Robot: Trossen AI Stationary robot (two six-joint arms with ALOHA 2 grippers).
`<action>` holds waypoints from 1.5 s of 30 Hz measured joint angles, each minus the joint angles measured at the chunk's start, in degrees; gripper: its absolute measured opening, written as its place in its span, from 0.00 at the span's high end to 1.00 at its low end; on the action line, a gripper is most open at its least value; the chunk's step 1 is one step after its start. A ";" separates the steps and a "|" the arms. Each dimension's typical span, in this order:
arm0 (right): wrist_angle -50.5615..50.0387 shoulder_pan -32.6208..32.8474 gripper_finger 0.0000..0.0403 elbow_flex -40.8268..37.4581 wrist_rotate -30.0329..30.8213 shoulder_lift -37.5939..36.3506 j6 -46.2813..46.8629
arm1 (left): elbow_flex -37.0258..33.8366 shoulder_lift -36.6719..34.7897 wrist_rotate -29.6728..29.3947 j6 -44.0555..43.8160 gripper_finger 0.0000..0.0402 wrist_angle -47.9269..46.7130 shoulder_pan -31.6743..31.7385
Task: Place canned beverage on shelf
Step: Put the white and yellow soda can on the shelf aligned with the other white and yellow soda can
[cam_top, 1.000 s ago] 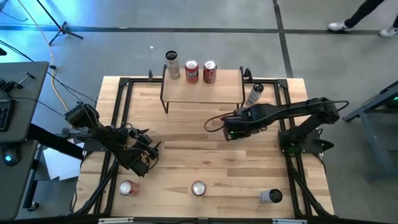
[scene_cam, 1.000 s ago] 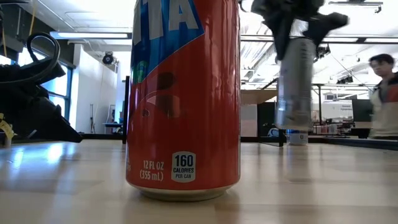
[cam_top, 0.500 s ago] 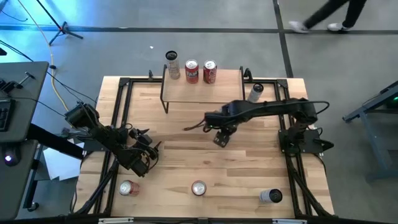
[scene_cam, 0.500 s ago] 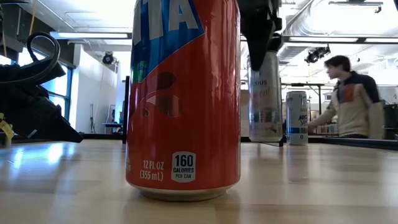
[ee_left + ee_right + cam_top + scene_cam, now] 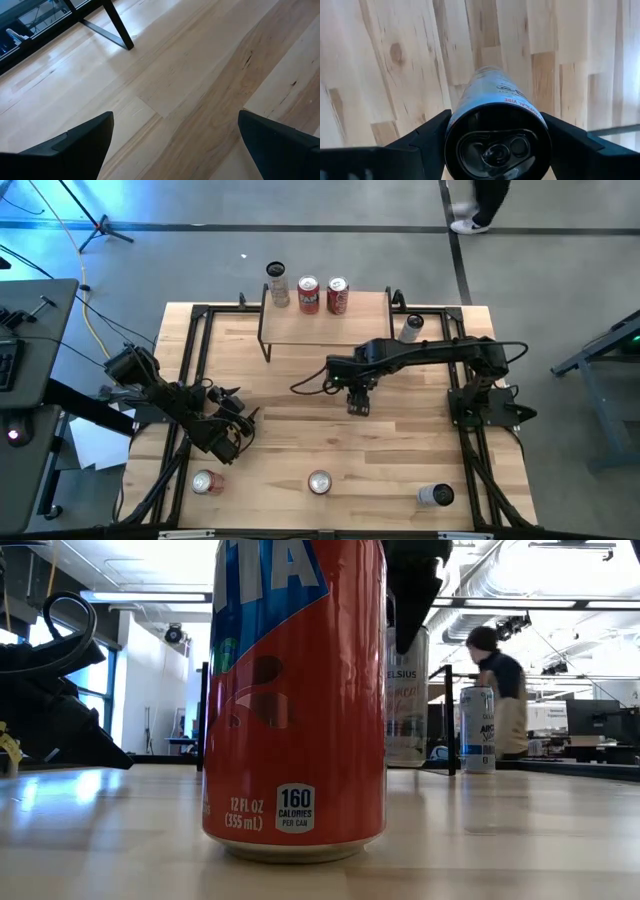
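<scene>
Free room and obstacles about the low wooden-topped shelf on thin black legs (image 5: 325, 323). Its rear edge is occupied on the left by a slim silver can (image 5: 277, 284) and two red cans (image 5: 322, 295); the top's right portion and front strip are left bare. In front of the shelf, the dark right arm (image 5: 440, 358) is stretched across the table. Just beside the shelf's right end stands a silver-and-blue can (image 5: 410, 329). The dark left gripper (image 5: 235, 430) lies well apart, front-left.
</scene>
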 joint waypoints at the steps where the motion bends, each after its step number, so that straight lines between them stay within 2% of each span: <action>1: 0.00 -0.23 0.35 -0.02 -0.09 0.00 -1.04 | 0.00 0.00 0.00 0.00 0.00 0.02 0.01; 9: 0.52 -2.82 0.34 -0.07 -2.01 -0.02 -11.67 | 0.00 0.00 0.00 0.00 0.00 0.00 -0.01; 18: 2.22 -6.49 0.34 -0.09 -6.25 2.00 -16.75 | 0.02 0.00 0.00 0.00 0.00 0.14 -0.01; 28: 2.51 -8.26 0.34 -0.07 -7.90 3.56 -18.13 | 0.00 0.00 0.00 0.00 0.00 0.73 -0.01; 34: 3.06 -8.24 0.34 -0.07 -7.87 3.59 -15.48 | 0.02 0.00 0.00 0.00 0.00 1.11 0.00; 38: 3.55 -8.24 0.29 -0.07 -8.03 3.68 -14.17 | 0.02 0.00 0.00 0.00 0.00 1.09 0.01; 45: 3.36 -8.24 0.12 -0.07 -7.64 3.80 -10.92 | 0.02 0.00 0.00 0.00 0.00 1.11 -0.01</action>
